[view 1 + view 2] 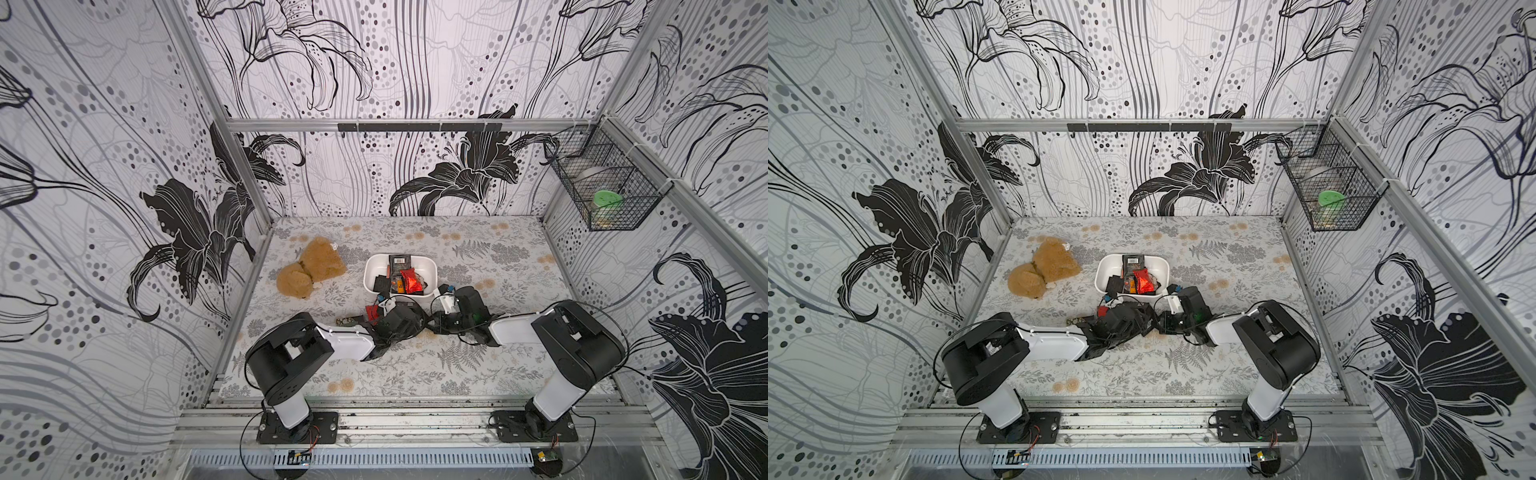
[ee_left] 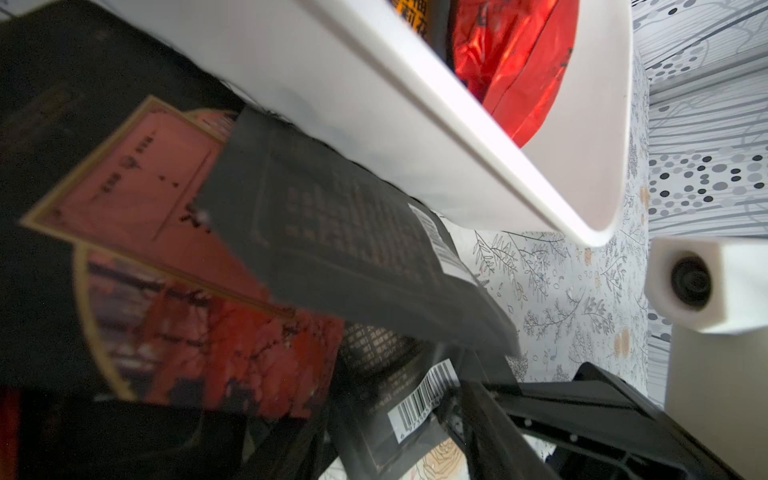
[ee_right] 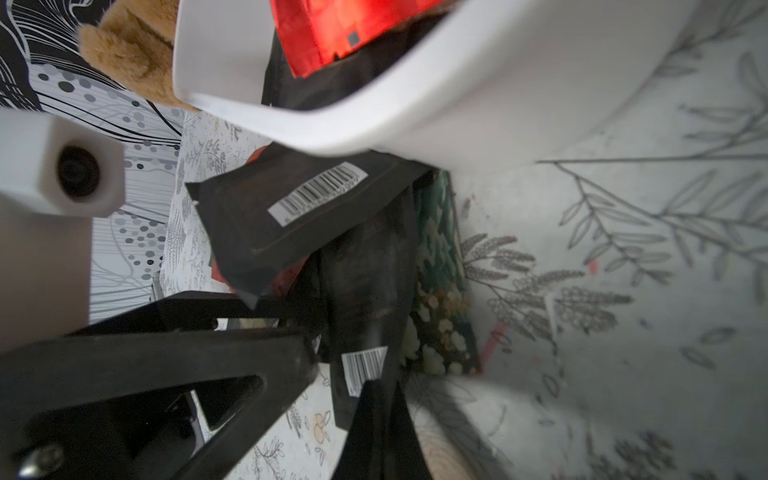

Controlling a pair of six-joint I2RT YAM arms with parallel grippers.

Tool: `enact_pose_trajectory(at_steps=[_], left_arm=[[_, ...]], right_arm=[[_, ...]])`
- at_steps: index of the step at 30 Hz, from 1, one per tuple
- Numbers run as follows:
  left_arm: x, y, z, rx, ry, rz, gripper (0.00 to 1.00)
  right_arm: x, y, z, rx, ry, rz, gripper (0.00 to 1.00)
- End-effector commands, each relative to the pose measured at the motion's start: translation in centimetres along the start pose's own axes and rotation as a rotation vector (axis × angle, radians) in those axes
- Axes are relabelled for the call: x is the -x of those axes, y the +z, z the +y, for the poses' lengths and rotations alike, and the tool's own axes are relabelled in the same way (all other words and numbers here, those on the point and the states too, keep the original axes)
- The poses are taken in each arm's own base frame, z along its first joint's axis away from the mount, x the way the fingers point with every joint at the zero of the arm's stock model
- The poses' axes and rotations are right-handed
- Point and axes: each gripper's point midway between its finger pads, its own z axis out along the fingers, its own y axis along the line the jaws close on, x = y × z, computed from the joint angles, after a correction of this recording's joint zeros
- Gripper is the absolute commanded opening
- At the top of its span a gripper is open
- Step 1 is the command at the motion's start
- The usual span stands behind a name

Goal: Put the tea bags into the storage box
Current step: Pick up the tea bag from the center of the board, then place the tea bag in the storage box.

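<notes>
Now: R gripper (image 1: pixel 440 294) clenched; L gripper (image 1: pixel 382 305) half open. Both at storage box (image 1: pixel 372 272) mid-table. Some tea bags (image 1: pixel 409 280) inside box, others piled just outside it.

Both arms stretched low, wrists nearly meeting; right claw (image 1: pixel 444 291) closed

The storage box (image 1: pixel 369 274) is smooth plastic, the tea bags (image 1: pixel 410 280) shiny foil.
</notes>
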Motion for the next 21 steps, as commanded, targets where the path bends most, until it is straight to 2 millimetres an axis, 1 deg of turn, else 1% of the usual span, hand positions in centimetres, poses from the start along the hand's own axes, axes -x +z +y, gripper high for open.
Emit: enact_pose_trajectory(at_steps=[1, 3, 4, 6, 8, 10, 12, 16, 19, 21], left_arm=[[0.7, -1.5, -1.1, -0.029, 0.025, -0.020, 0.57], [1.2, -2.3, -1.5, -0.033, 0.054, -0.031, 0.60], [1.4, -2.9, -2.0, -0.044, 0.081, -0.039, 0.63], [2.0, -4.2, -2.5, -0.041, 0.121, -0.080, 0.70], [2.3, -5.3, -2.8, -0.056, 0.133, -0.104, 0.74], [2.8, -6.3, -2.8, -0.074, 0.125, -0.128, 0.78], [3.4, -7.2, -2.6, -0.085, 0.115, -0.154, 0.80], [4.4, -8.9, -1.7, -0.080, 0.092, -0.206, 0.85], [5.6, -10.1, 0.2, -0.021, 0.072, -0.277, 0.90], [6.3, -10.9, 1.8, 0.019, 0.046, -0.328, 0.94]], right_arm=[[0.0, -1.3, 0.2, -0.021, -0.021, -0.028, 0.00], [-0.2, -2.1, 0.3, -0.033, -0.023, -0.044, 0.00], [-0.5, -2.5, 0.0, -0.060, -0.018, -0.046, 0.00], [-1.3, -3.5, -1.2, -0.143, 0.001, -0.030, 0.00], [-2.2, -4.6, -2.2, -0.218, 0.023, -0.008, 0.00], [-2.7, -6.0, -2.4, -0.254, 0.035, -0.016, 0.00], [-2.5, -7.4, -1.9, -0.253, 0.032, -0.051, 0.00], [-0.6, -10.2, 0.3, -0.248, 0.011, -0.136, 0.00], [2.1, -12.0, 2.8, -0.215, -0.020, -0.223, 0.00], [4.1, -12.6, 4.6, -0.186, -0.043, -0.262, 0.00]])
